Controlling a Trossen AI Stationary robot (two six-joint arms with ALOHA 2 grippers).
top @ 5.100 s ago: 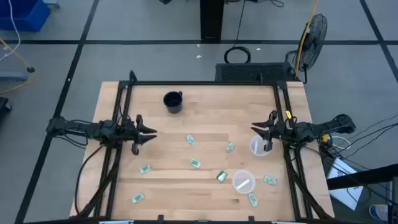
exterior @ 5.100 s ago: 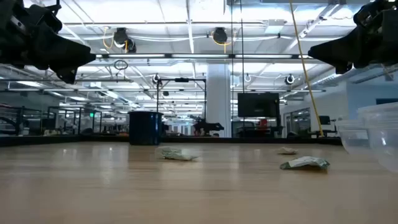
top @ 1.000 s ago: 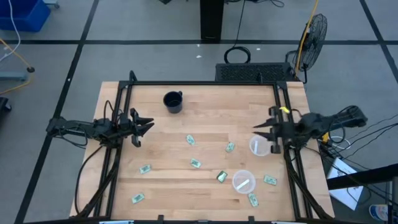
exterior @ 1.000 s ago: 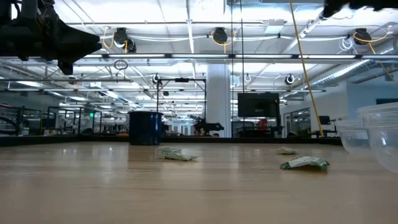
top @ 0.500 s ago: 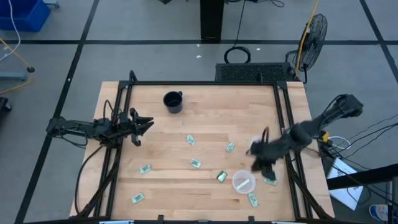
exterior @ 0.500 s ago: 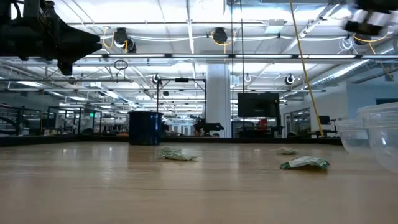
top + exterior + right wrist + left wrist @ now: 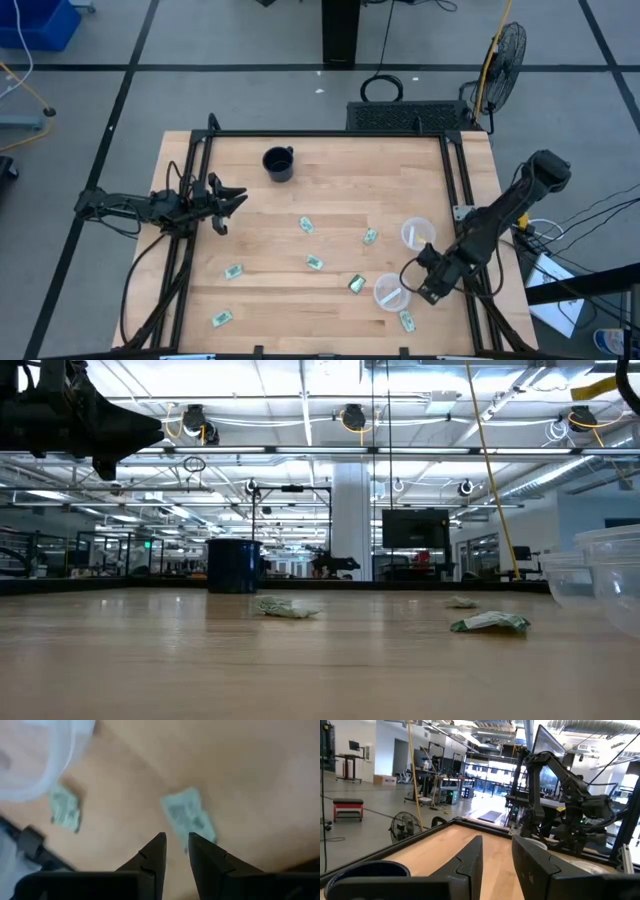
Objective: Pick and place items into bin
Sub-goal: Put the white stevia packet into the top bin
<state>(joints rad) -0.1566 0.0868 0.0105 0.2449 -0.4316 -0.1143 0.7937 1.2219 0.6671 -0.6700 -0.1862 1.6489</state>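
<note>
Several pale green packets lie on the wooden table: one (image 7: 306, 226), a second (image 7: 314, 263) and a third (image 7: 356, 284) among them. My right gripper (image 7: 428, 285) hangs at the front right beside a clear round bin (image 7: 390, 291). In the right wrist view its fingers (image 7: 176, 842) stand a little apart with nothing between them, just short of one packet (image 7: 189, 817). Another packet (image 7: 65, 810) lies near the bin's rim (image 7: 45, 760). My left gripper (image 7: 225, 197) waits at the left edge, its fingers (image 7: 497, 852) slightly apart and holding nothing.
A black mug (image 7: 278, 164) stands at the back left. A second clear round container (image 7: 417, 234) sits near the right rail. Black frame rails (image 7: 196, 240) run along both sides. Packets (image 7: 490, 623) show on the table in the low view.
The right arm has swung from the right rail forward and down to the front right, over a packet beside the clear bin. The left arm has moved only a little.
</note>
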